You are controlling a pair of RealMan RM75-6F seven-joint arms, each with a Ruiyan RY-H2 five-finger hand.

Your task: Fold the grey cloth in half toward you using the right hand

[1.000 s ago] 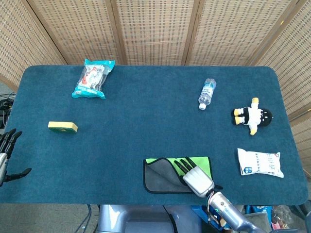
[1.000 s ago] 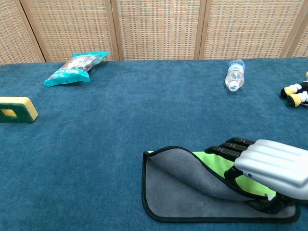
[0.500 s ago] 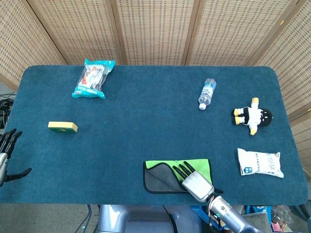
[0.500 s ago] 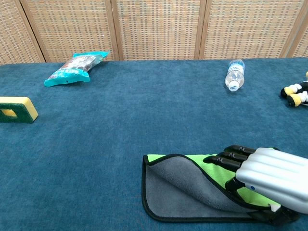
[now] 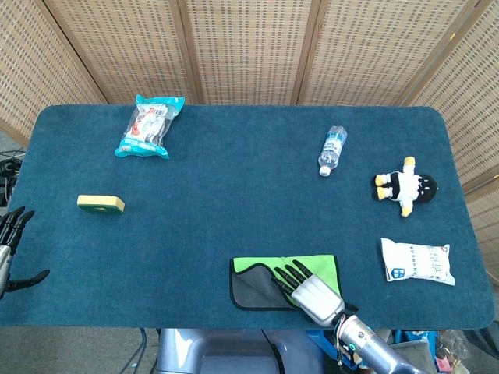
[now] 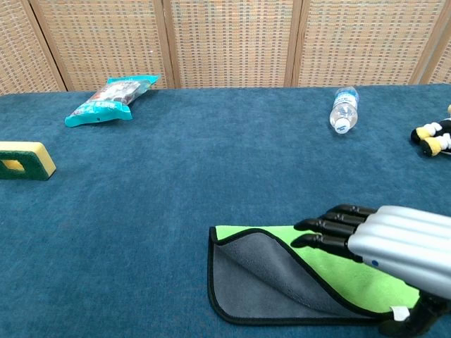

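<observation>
The grey cloth point(image 5: 251, 290) point(image 6: 254, 282) lies near the table's front edge, right of centre. Its far part is turned over toward me, so the green underside point(image 6: 331, 271) lies on top and only a grey patch shows at the left. My right hand point(image 5: 310, 290) point(image 6: 394, 243) hovers low over the cloth's right part, fingers stretched out and apart above the green face. The thumb sits low by the cloth's near right corner. I see no cloth lifted in the hand. My left hand point(image 5: 8, 248) hovers over the table's left edge with its fingers spread, holding nothing.
A teal snack bag point(image 5: 148, 126) point(image 6: 109, 98) lies at the back left and a yellow-green sponge point(image 5: 100, 204) point(image 6: 25, 160) at the left. A water bottle point(image 5: 332, 149) point(image 6: 343, 109), a penguin plush point(image 5: 405, 185) and a white packet point(image 5: 417, 261) lie on the right.
My right hand drew back toward me, laying more green over the grey. Its fingers went from curled on the cloth to straight above it. The left hand stayed still.
</observation>
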